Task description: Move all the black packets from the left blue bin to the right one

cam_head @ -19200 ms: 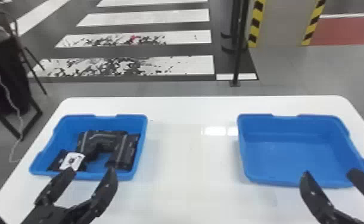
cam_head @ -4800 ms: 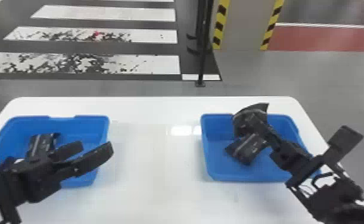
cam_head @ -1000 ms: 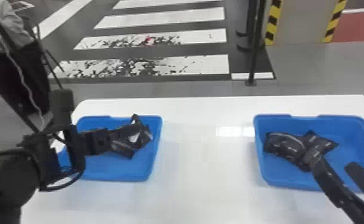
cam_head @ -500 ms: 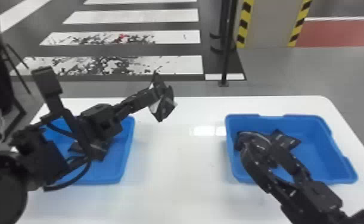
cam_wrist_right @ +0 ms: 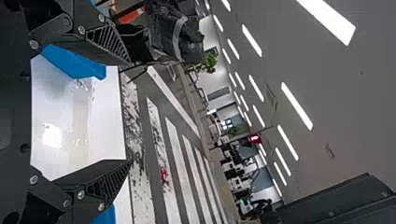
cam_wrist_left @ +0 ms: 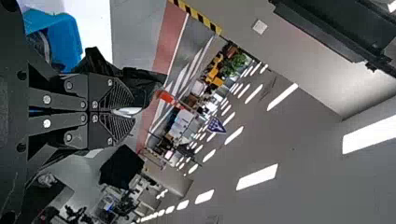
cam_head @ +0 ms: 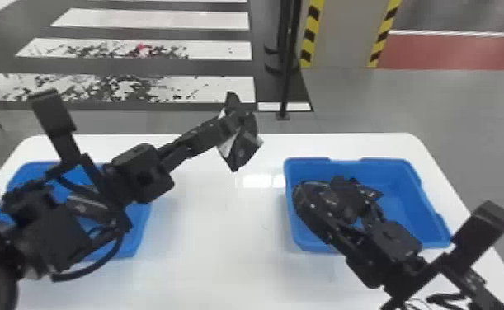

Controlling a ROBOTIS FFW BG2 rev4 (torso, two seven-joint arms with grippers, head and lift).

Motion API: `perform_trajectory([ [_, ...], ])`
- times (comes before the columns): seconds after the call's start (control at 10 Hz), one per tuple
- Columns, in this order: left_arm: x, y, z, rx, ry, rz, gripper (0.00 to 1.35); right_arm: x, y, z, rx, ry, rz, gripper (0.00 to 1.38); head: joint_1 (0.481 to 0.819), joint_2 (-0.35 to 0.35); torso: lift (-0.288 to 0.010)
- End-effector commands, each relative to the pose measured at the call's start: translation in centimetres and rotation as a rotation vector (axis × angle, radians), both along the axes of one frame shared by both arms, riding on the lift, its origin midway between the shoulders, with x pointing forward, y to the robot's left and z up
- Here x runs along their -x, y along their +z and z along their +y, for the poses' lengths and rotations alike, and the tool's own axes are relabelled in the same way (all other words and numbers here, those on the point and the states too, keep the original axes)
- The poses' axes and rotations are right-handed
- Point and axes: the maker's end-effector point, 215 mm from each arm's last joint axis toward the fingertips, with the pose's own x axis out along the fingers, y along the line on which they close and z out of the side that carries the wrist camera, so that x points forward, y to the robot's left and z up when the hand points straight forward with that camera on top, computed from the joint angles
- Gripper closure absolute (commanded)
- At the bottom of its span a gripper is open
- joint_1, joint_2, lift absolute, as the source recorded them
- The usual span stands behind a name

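Black packet point(cam_head: 242, 151) has swung closer to the right blue bin point(cam_head: 391, 171), pinched over the desk point(cam_head: 217, 235) by the left end effector point(cam_head: 237, 123), but the right end effector point(cam_head: 325, 190), fingers apart, is hogging that bin, so they could clash and drop it.

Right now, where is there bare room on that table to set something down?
The white tabletop looks bare between left bin and right bin, nearer the robot. It's crowded over both bins, under the arms, and towards the far edge, where the left gripper holds a packet.
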Motion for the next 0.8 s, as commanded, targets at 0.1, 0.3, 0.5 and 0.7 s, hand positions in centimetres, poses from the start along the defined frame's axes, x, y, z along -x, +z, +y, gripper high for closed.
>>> perform_trajectory([
  [0.1, 0.7, -0.7, -1.4, -0.002, -0.032, 0.021, 1.2, 0.7, 2.6, 3.2, -0.054, 0.074, -0.037, 0.3, 0.695, -0.044, -0.154],
  [0.3, 0.4, -0.6, -1.6, -0.011, -0.026, 0.013, 1.2, 1.4, 4.0, 4.9, -0.092, 0.116, -0.051, 0.3, 0.695, -0.021, -0.154],
  [0.5, -0.1, -0.8, -1.3, -0.024, -0.011, 0.013, 1.2, 2.3, 5.2, 6.5, -0.12, 0.155, -0.062, 0.3, 0.695, -0.002, -0.154],
  [0.7, 0.5, -0.5, -2.8, -0.005, -0.049, 0.016, 1.2, 2.2, 5.2, 7.6, -0.13, 0.183, -0.06, 0.3, 0.695, 0.023, -0.154],
])
